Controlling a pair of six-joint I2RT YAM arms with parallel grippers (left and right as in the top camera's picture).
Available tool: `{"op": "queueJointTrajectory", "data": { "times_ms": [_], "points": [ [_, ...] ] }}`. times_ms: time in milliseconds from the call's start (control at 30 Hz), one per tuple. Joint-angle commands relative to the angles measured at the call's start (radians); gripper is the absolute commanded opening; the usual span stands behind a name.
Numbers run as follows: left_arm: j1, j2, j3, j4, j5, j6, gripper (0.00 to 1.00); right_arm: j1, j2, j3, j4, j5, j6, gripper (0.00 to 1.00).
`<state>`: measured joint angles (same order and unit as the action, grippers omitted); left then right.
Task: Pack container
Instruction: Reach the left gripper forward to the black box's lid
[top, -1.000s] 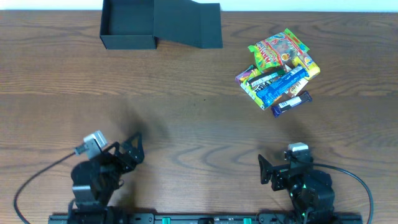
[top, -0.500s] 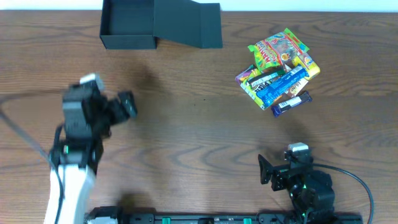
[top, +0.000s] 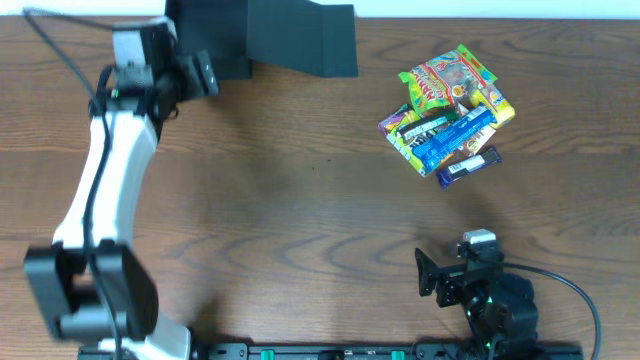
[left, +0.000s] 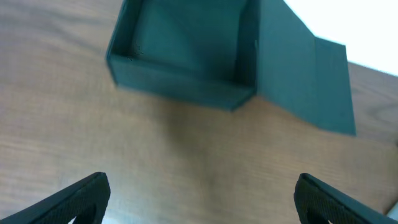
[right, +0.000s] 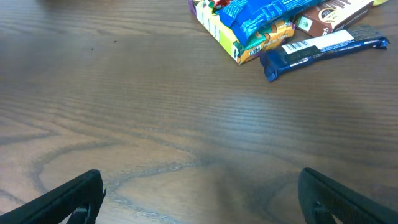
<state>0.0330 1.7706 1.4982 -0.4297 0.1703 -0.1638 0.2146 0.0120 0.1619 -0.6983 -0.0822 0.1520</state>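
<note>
The container (top: 300, 40) sits open at the table's (top: 300, 200) far edge, its lid flap spread out to its right. The left gripper (top: 200, 75) hovers at the container's near-left corner, jaws wide apart and empty. Snack packets (top: 448, 110) lie piled well right of the container. The right gripper (top: 425, 272) is far from the container, jaws apart and empty.

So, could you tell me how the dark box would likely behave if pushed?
The container looks empty and thin-walled, so probably light and apt to slide on the table. Its flap lid lies open sideways, so it may swing or drag.
</note>
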Motion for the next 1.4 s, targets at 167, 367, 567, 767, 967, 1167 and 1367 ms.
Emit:
{"op": "queueJointTrajectory", "data": {
  "times_ms": [167, 367, 567, 767, 967, 1167, 1367],
  "points": [
    [0.006, 0.419, 0.567, -0.199, -0.021, 0.143, 0.96, 0.009, -0.006, -0.002, -0.001, -0.008, 0.008, 0.99],
    [0.004, 0.679, 0.911, -0.267, -0.014, 0.14, 0.96, 0.009, -0.006, -0.002, -0.002, -0.008, 0.008, 0.99],
    [-0.018, 0.757, 0.943, -0.307, 0.003, 0.142, 0.96, 0.009, -0.006, -0.002, -0.002, -0.008, 0.008, 0.99],
    [-0.028, 0.79, 0.943, -0.34, 0.014, 0.15, 0.96, 0.009, -0.006, -0.002, -0.001, -0.008, 0.008, 0.99],
    [-0.028, 0.793, 0.943, -0.388, 0.014, 0.15, 0.96, 0.009, -0.006, -0.002, -0.002, -0.008, 0.008, 0.99],
    [-0.027, 0.793, 0.943, -0.46, 0.013, 0.174, 0.96, 0.009, -0.006, -0.002, -0.001, -0.008, 0.008, 0.99],
    [-0.027, 0.793, 0.943, -0.55, 0.01, 0.195, 0.96, 0.009, -0.006, -0.002, -0.001, -0.008, 0.008, 0.99]
  ]
}}
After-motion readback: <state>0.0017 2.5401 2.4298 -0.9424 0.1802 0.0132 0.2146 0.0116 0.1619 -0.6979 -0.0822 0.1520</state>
